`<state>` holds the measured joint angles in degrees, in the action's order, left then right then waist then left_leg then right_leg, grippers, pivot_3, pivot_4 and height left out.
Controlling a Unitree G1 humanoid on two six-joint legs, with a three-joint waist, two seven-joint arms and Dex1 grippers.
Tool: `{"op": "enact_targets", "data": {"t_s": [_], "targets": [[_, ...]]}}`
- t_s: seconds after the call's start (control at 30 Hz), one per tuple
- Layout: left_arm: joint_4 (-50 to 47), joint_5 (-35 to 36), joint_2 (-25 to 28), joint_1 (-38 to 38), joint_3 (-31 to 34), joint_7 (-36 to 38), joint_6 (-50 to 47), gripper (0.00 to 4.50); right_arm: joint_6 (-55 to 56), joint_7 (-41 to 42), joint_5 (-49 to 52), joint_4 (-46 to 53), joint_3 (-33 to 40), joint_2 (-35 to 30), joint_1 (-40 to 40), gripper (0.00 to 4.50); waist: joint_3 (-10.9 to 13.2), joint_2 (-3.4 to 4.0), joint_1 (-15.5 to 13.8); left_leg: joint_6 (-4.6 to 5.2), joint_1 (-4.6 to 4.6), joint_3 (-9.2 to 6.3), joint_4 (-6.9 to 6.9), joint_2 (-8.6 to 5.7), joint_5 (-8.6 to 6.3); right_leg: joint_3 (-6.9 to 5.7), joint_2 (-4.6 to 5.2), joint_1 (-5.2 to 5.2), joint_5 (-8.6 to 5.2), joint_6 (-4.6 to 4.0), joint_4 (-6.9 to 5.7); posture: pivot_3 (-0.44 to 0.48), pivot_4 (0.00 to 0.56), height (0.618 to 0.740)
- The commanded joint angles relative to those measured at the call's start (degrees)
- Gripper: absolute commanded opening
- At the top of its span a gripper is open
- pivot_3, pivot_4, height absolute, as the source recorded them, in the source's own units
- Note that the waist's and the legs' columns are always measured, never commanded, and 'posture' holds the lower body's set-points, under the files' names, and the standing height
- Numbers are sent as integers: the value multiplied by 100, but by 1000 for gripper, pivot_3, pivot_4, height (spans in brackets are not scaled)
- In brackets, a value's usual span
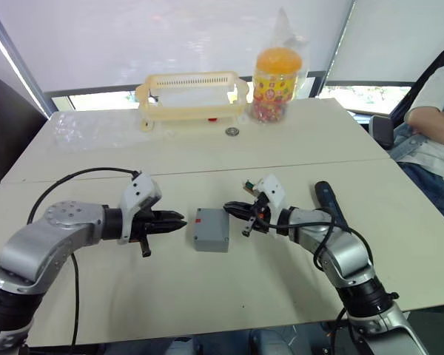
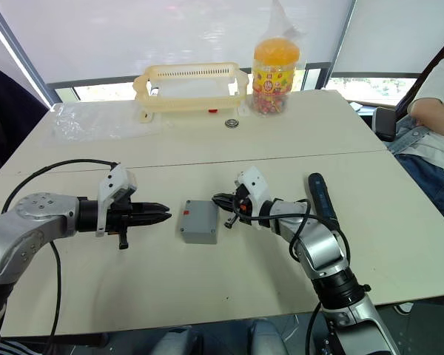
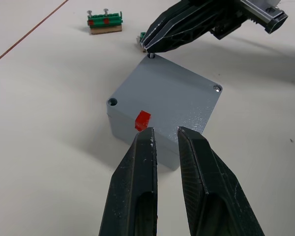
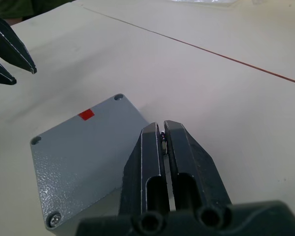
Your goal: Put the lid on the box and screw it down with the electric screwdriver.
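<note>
We see the box (image 1: 212, 229) with its lid (image 3: 167, 96) on, resting on the tabletop (image 1: 296, 148) between both pincers. Our left pincer (image 1: 179, 221) hovers just beside it, fingers narrowly apart. Our right pincer (image 4: 162, 129) pinches a tiny screw (image 4: 163, 142) at the box's corner hole. The electric screwdriver (image 2: 322, 198) lies beyond our right arm.

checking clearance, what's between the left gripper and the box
Nothing: bare table separates the left gripper from the box in the left eye view, a short gap with its lid on.
</note>
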<state>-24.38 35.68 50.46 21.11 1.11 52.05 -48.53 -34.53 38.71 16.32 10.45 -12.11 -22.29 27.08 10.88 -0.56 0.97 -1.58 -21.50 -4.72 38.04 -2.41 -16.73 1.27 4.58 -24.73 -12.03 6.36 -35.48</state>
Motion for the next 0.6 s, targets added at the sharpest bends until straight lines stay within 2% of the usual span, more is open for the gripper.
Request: {"op": "enact_targets", "data": {"t_s": [0.03, 0.2, 0.33, 0.5, 0.6], "targets": [[-88, 34, 8, 73, 146, -37, 32, 701, 150, 41, -32, 8, 14, 28, -16, 73, 0, 0, 0, 0, 0, 0, 0, 0, 0, 0, 0, 0, 0, 0, 0, 0, 150, 740], [-163, 68, -10, 53, 155, -95, 3, 701, 176, 72, -46, 6, 6, 34, -35, 73, 0, 0, -1, 0, 0, 0, 0, 0, 0, 0, 0, 0, 0, 0, 0, 0, 150, 740], [-158, 102, -21, 85, 155, -113, -8, 701, 133, 73, 7, 109, 54, 50, 10, 1898, 0, 0, 0, 0, 0, 0, 0, 0, 0, 0, 0, 0, 0, 0, 0, 0, 150, 740], [-62, 126, -17, 177, 132, -41, 9, 701, -138, 60, 306, 474, 293, 81, 185, 4476, 0, 0, -2, 0, 0, -2, 0, 0, 0, 0, 0, 0, 0, 0, 0, 0, 150, 740], [93, 142, 2, 317, 114, 93, 49, 701, -551, 79, 715, 864, 655, -35, 342, 4476, 0, 0, -10, 0, -1, -4, 0, 0, 0, 0, 0, 0, 0, 0, 0, 0, 150, 740]]}}
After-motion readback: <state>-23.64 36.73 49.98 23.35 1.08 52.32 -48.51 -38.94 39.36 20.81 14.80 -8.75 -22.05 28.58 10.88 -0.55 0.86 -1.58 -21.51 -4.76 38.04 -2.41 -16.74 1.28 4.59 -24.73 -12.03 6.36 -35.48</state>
